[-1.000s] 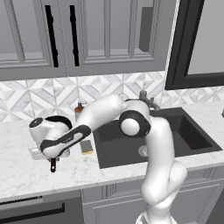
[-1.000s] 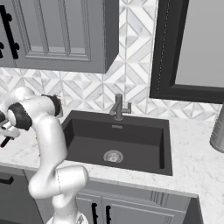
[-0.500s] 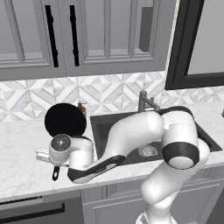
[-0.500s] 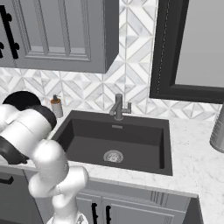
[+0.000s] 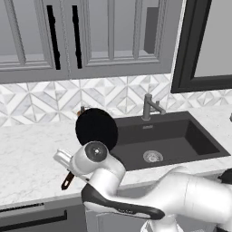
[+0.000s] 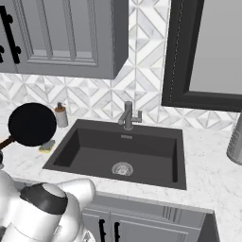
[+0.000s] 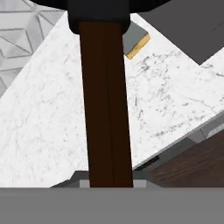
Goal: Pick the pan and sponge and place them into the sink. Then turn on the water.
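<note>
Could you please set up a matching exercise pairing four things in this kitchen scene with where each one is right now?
Things:
1. round black frying pan
2. small yellow sponge with a grey-green face
3. round silver drain
4. grey metal angular faucet

Places:
A. at the back rim of the dark grey sink basin
B. lying on the white marble counter left of the basin
C. lifted above the counter
D. in the basin floor

Pairs: 1-C, 2-B, 3-D, 4-A
</note>
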